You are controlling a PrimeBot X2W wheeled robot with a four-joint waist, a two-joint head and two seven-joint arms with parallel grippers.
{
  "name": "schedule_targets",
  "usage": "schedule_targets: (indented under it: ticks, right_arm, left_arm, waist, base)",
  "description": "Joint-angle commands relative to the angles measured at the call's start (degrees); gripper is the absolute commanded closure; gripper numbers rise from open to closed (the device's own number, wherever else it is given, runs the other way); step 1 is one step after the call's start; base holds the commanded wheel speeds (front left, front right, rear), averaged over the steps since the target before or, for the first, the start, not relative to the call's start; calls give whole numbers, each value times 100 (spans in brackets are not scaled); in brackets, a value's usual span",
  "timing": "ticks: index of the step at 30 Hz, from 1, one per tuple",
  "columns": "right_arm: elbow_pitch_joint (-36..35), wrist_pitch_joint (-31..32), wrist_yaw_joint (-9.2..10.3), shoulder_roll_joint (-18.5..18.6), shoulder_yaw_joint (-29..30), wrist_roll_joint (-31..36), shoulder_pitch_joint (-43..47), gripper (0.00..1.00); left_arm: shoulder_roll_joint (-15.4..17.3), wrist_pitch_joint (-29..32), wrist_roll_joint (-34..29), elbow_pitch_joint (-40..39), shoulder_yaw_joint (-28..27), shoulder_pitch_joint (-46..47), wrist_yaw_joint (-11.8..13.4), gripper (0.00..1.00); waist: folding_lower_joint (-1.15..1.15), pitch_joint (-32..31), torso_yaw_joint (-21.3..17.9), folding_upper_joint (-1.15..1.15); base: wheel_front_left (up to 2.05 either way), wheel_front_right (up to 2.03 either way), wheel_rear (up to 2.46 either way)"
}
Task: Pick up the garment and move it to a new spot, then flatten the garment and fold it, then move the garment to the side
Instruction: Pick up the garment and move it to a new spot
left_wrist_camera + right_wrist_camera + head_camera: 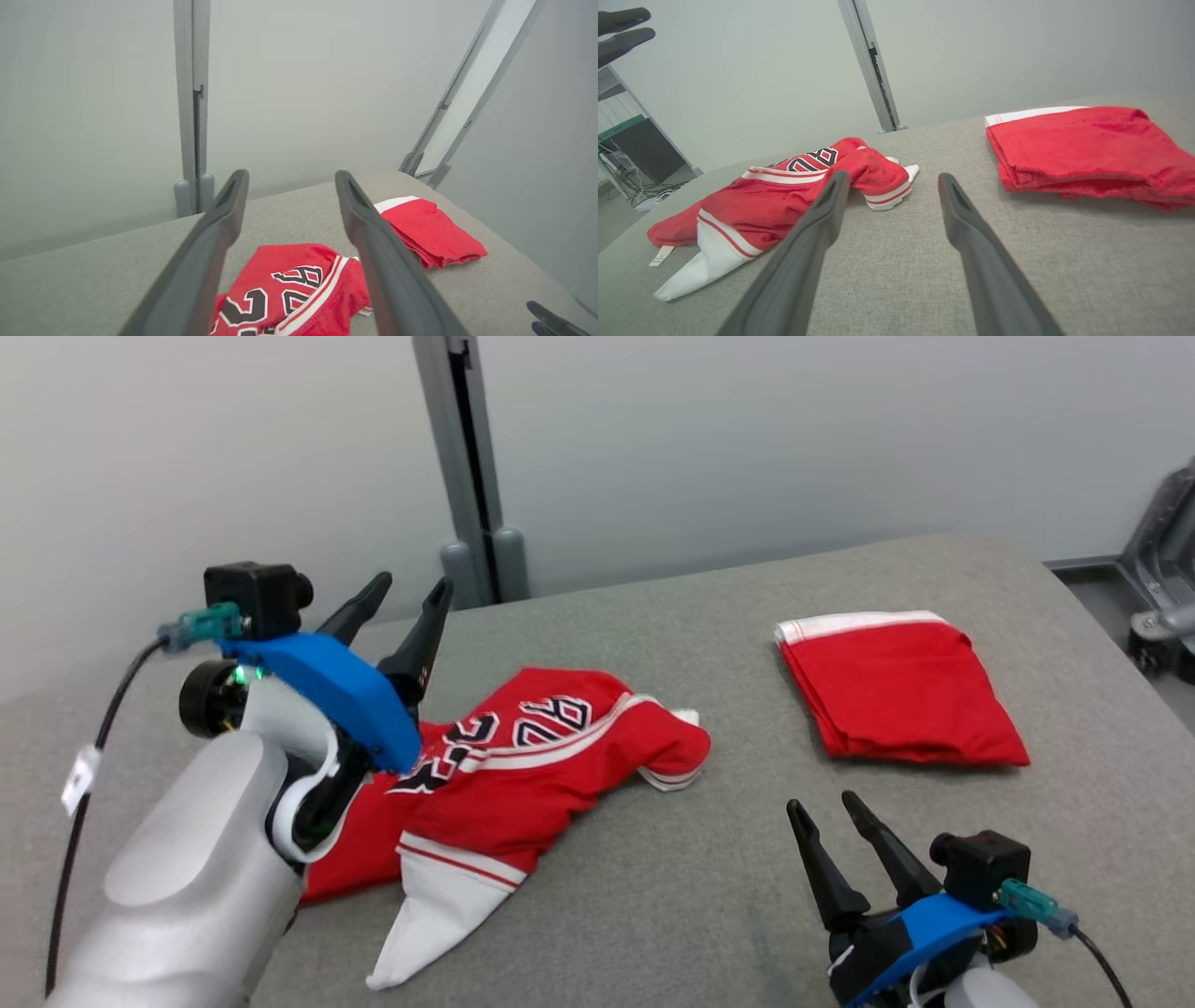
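Observation:
A crumpled red garment [523, 775] with white trim and black numbers lies in a heap on the left half of the grey table [653, 915]; it also lies below the fingers in the left wrist view [289, 289] and at the left in the right wrist view [784, 200]. My left gripper [411, 590] hangs open above the garment's far left part, holding nothing. My right gripper [826, 810] rests open low at the table's front right, apart from the cloth. The left gripper's fingertips [626, 30] show in the right wrist view's top left corner.
A folded red garment with a white band [901, 686] lies at the table's far right, also in the wrist views [427, 231] [1092, 149]. A grey post [467, 467] stands against the wall behind the table. Dark equipment [1162, 607] sits beyond the right edge.

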State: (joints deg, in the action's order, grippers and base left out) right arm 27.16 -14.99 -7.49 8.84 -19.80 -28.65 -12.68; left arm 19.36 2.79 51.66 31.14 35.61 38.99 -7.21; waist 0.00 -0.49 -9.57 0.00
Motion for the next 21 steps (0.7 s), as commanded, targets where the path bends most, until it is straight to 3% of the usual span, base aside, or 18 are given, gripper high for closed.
schedule_targets:
  ticks: [1, 6, 13, 17, 21]
  right_arm:
    - [-17, -26, -1, 57, 20, 30, 46, 0]
    - [-57, -26, -1, 199, 84, 86, 75, 0]
    - [-137, -26, -1, 271, 179, 110, 172, 0]
    - [-219, -26, -1, 222, 280, 52, 269, 0]
    - [-436, -26, -1, 206, 485, 114, 478, 0]
  left_arm:
    - [54, -83, -62, -44, 14, -123, -41, 0]
    - [471, -825, -581, -588, 13, -585, 330, 0]
    - [889, -1646, -1022, -1342, -219, -1666, 1118, 0]
    - [902, -1782, -1129, -1739, -564, -2410, 1535, 0]
    - [612, -1800, -1429, -2319, -1175, -3143, 1759, 0]
  waist:
    - [0, 37, 105, 0]
    - [0, -58, 462, 0]
    - [0, -127, 695, 0]
    - [0, -173, 725, 0]
    - [0, -189, 736, 0]
  base:
    - [0, 0, 0]
    - [0, 0, 0]
    - [0, 0, 0]
    - [0, 0, 0]
    - [0, 0, 0]
